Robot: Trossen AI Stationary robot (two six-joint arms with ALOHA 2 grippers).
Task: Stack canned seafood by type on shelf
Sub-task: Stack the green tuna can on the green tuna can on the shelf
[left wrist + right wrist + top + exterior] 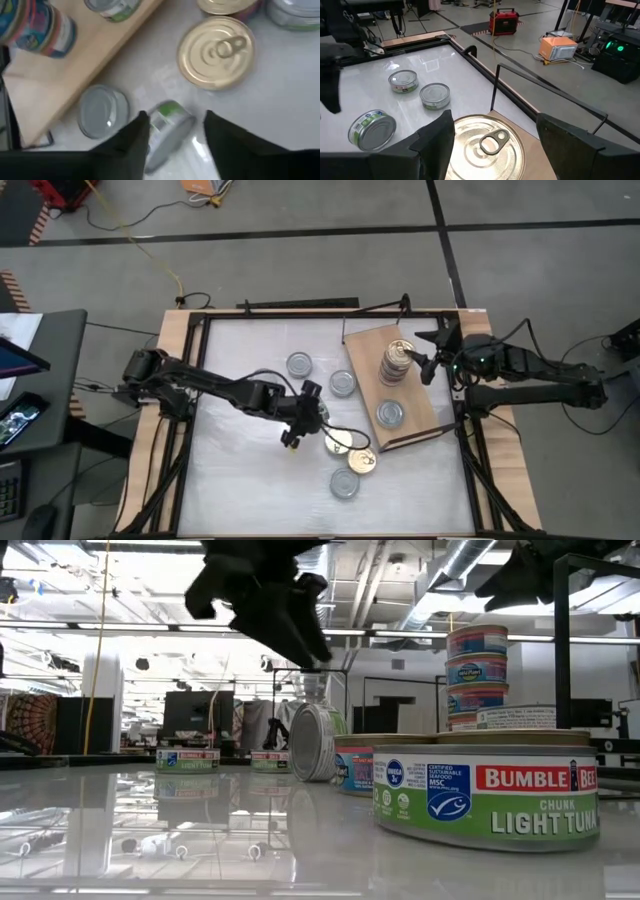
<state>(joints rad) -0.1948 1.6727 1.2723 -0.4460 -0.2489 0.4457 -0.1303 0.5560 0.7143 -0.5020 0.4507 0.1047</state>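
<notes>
Canned seafood tin [167, 131] on its side, green label, left gripper [175, 132] part open above it

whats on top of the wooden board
The light-brown wooden board carries a tall stack of round tins topped by a gold pull-tab lid, plus one separate silver-lidded tin. The lids inside the stack are covered.
</notes>
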